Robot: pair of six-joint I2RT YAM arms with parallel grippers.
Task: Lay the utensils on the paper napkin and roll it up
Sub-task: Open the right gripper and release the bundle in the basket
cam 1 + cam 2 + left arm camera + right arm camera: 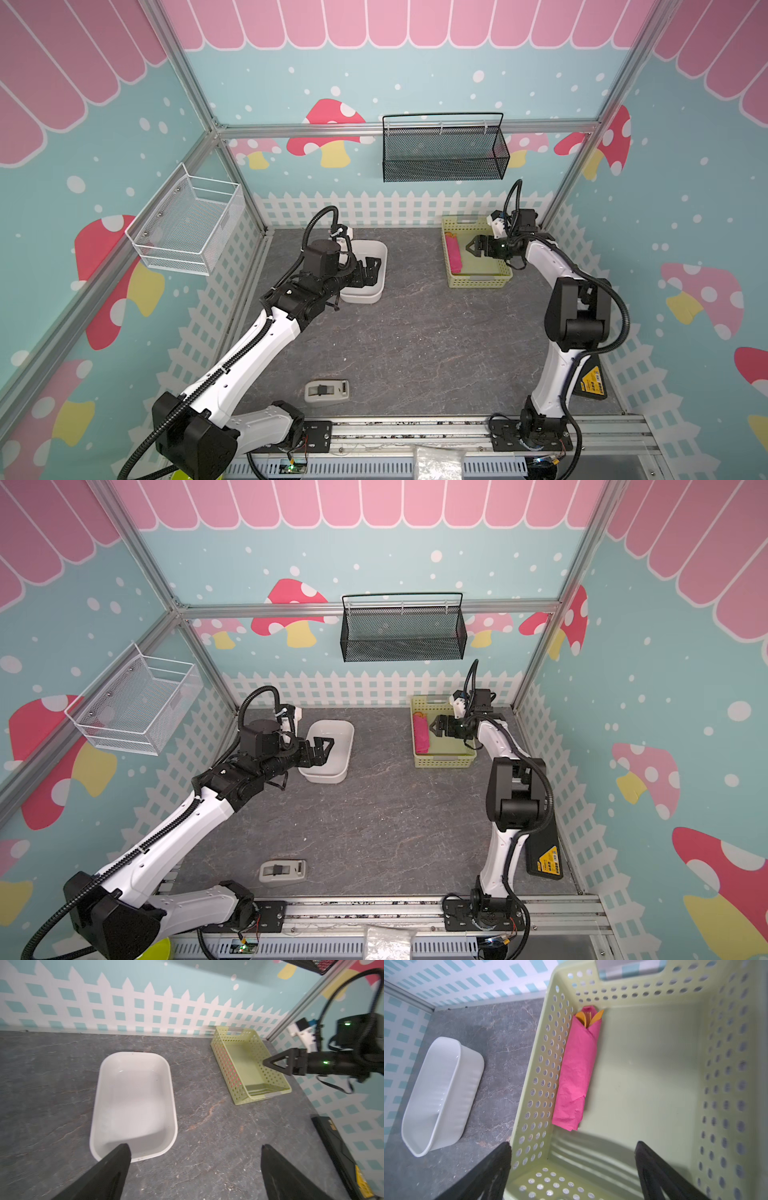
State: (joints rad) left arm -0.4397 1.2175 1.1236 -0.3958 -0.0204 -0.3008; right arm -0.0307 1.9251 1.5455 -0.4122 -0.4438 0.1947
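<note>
Paper napkin (577, 1072) rolled round utensils (588, 1017), lying in green basket (546, 1064), worktop's far right corner. Right pincer (572, 1145) wide, empty, above basket. Left pincer (195, 1147) wide, empty, by white tub (133, 1095).

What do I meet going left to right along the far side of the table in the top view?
White tub → rolled pink napkin, inside the green basket → right hand, open, over that basket.

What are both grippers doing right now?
Left gripper: open, holding nothing.
Right gripper: open, holding nothing, above the green basket.
</note>
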